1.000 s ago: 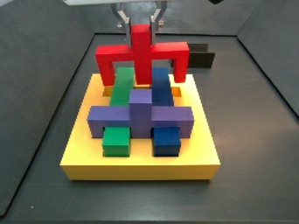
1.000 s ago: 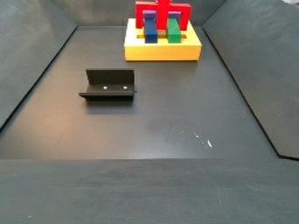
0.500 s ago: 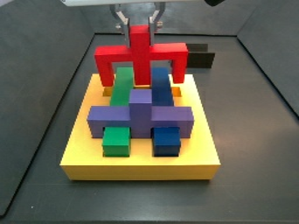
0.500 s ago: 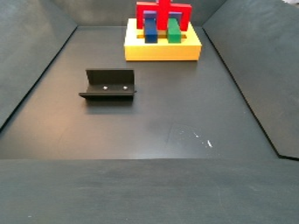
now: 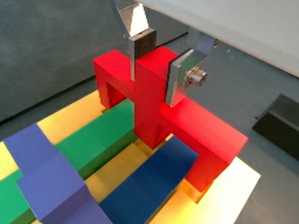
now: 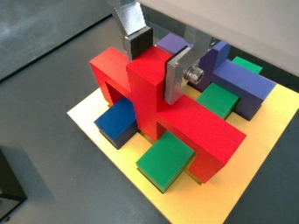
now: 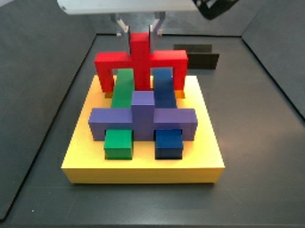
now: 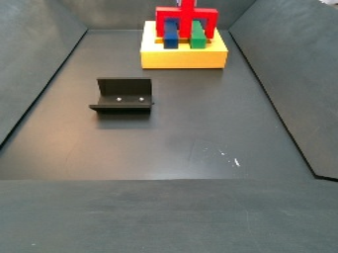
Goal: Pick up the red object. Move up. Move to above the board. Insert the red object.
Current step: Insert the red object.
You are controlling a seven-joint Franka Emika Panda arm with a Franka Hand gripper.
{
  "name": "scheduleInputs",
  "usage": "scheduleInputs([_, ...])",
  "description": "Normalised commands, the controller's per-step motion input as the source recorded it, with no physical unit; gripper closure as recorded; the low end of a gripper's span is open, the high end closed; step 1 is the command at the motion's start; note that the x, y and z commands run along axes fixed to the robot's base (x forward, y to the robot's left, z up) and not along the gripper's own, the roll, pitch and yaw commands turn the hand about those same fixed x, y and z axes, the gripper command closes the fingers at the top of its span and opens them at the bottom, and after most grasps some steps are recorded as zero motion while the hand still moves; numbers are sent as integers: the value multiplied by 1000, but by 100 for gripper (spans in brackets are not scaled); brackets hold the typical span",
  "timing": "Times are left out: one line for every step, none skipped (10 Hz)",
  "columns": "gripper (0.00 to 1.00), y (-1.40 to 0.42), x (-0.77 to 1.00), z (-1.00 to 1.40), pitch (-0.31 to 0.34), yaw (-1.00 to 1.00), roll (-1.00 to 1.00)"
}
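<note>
The red object (image 7: pixel 142 62) is a bridge-shaped piece with an upright stem. It stands over the far end of the yellow board (image 7: pixel 143 169), its two legs straddling the green bar (image 7: pixel 124 89) and the blue bar (image 7: pixel 162 89). My gripper (image 7: pixel 142 27) comes from above and is shut on the stem. In both wrist views the fingers (image 5: pixel 142 44) (image 6: pixel 177 74) press the stem of the red object (image 5: pixel 152 96) (image 6: pixel 146 96) from both sides, gripper (image 5: pixel 160 63) (image 6: pixel 158 61). In a side view the red object (image 8: pixel 184 20) is held just above the board (image 8: pixel 183 61) at the far end of the floor.
A purple cross piece (image 7: pixel 143 116) lies over the green and blue bars at the board's near part. The fixture (image 8: pixel 123 96) stands on the floor away from the board, also seen behind it (image 7: pixel 197 55). Dark walls enclose the floor.
The gripper has moved down with the red object; its legs now reach lower beside the green and blue bars. The grip has stayed shut.
</note>
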Motion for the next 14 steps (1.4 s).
scheduleInputs([100,-3,94,-266,-53,0,0])
scheduleInputs([100,0,66,-243,-29,0,0])
scheduleInputs([100,0,20,-177,0,-29,50])
scheduleInputs([100,0,0,-266,-21,-49,0])
scheduleInputs([100,-11,0,-351,-30,-100,0])
scheduleInputs([100,-77,206,-366,-9,-191,0])
scheduleInputs([100,0,297,-351,0,-160,49])
scheduleInputs([100,77,197,-329,0,-40,143])
scheduleInputs([100,66,154,-291,0,0,171])
scheduleInputs([100,14,80,-269,0,0,169])
scheduleInputs([100,0,0,-389,-16,0,156])
scheduleInputs([100,20,-114,-300,-20,0,79])
scheduleInputs([100,40,-366,-163,-10,-9,57])
scheduleInputs([100,63,-463,-186,-39,-31,69])
